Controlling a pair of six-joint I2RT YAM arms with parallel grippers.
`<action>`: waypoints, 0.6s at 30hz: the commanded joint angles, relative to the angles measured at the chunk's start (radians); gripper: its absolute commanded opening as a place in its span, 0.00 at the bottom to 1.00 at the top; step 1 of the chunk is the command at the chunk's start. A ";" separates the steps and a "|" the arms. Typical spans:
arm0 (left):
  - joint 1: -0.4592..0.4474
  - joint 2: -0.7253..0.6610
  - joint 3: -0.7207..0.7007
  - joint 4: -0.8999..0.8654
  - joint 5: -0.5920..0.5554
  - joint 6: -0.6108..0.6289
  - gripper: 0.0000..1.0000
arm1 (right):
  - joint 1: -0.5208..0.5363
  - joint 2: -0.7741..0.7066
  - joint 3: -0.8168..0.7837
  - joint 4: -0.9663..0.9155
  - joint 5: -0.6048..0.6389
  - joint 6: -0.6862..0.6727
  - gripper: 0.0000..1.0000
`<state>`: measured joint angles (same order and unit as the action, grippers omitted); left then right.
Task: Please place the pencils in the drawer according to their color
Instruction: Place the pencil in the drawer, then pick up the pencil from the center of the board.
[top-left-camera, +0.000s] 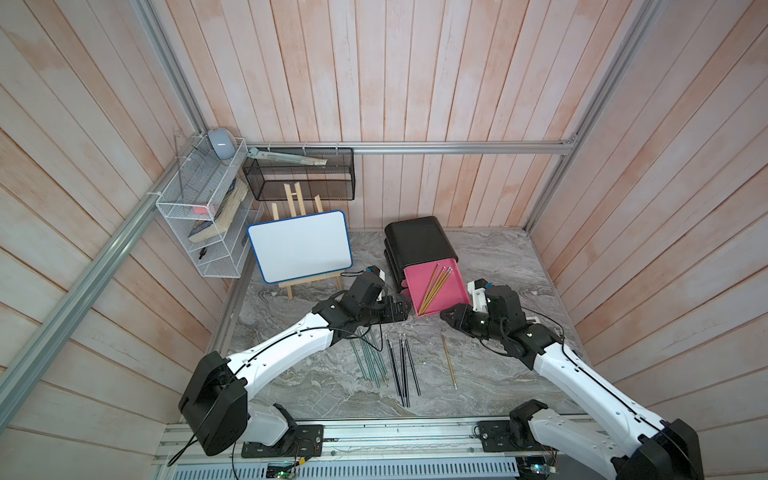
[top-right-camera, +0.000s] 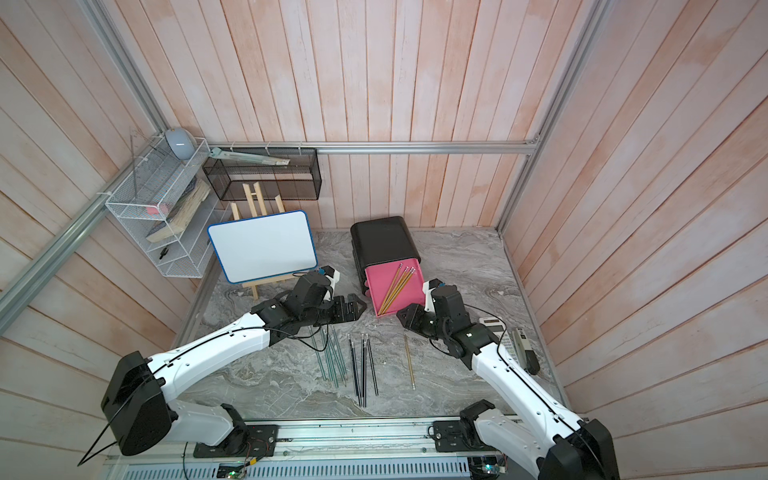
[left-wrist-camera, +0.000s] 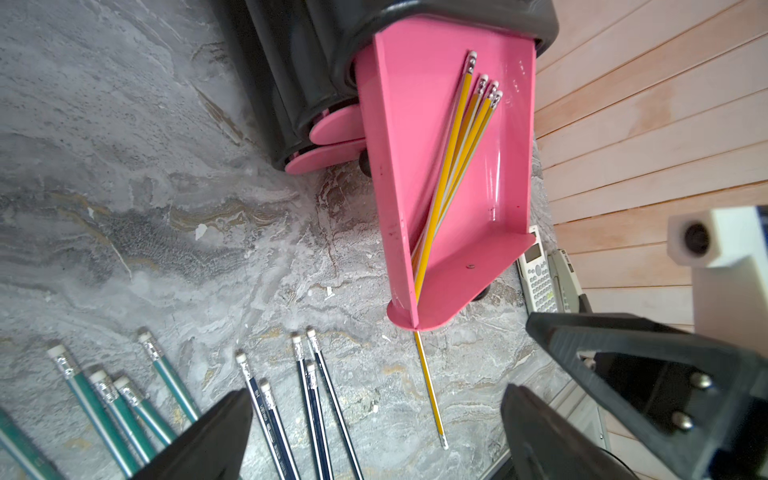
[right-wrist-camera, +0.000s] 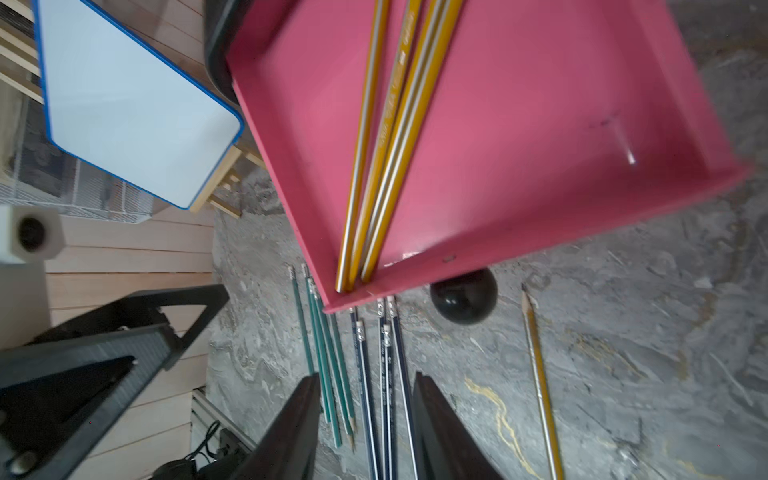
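Handling the pencils: judged light, stiff and slim. The glossy barrels would likely roll or slip on the desk (top-left-camera: 498, 266), and the sharpened tips looked brittle.
Where to take hold: probably mid-barrel, with the claw set across the length and pinching from above. The grouped pencils lay close together, so lifting one could nudge its neighbours.
Yellow pencils (top-left-camera: 434, 289): four lay slantwise in the pulled-out top tray (top-left-camera: 457, 291), with erasers toward the cabinet and points gathered in a front corner.
Lone yellow pencil (top-left-camera: 449, 361): lay on the desk near the tray front, apart from the other groups.
Black pencils (top-left-camera: 401, 365): five lay side by side on the desk, between the teal group and the lone yellow one.
Teal pencils (top-left-camera: 370, 359): five lay bunched on the desk, partly under the left arm in both top views.
Drawer cabinet (top-left-camera: 417, 243): black shell, with the two lower pink trays (left-wrist-camera: 332, 124) pushed in.
Left claw (top-left-camera: 401, 309): spread wide and empty, just beside the tray's front corner.
Right claw (top-left-camera: 448, 314): fingers parted with nothing between them, near the opposite end of the tray front.
Writing: pale print ran along the black barrels (left-wrist-camera: 270, 419) and one yellow barrel (right-wrist-camera: 397, 70), too small or blurred to read.
Calculator (left-wrist-camera: 538, 276): keys and screen showed, but no brand was legible.
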<state>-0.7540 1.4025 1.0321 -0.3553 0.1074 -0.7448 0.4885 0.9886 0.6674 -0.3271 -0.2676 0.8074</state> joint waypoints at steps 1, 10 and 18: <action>-0.014 -0.021 -0.024 0.032 -0.023 -0.007 1.00 | 0.052 -0.020 -0.041 -0.132 0.120 -0.036 0.42; -0.037 -0.013 -0.040 0.057 -0.026 -0.028 1.00 | 0.186 0.035 -0.120 -0.207 0.290 -0.004 0.42; -0.039 -0.010 -0.040 0.065 -0.023 -0.034 1.00 | 0.281 0.184 -0.108 -0.202 0.354 -0.002 0.42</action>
<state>-0.7879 1.4006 1.0019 -0.3161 0.0959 -0.7719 0.7521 1.1477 0.5522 -0.5022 0.0299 0.7998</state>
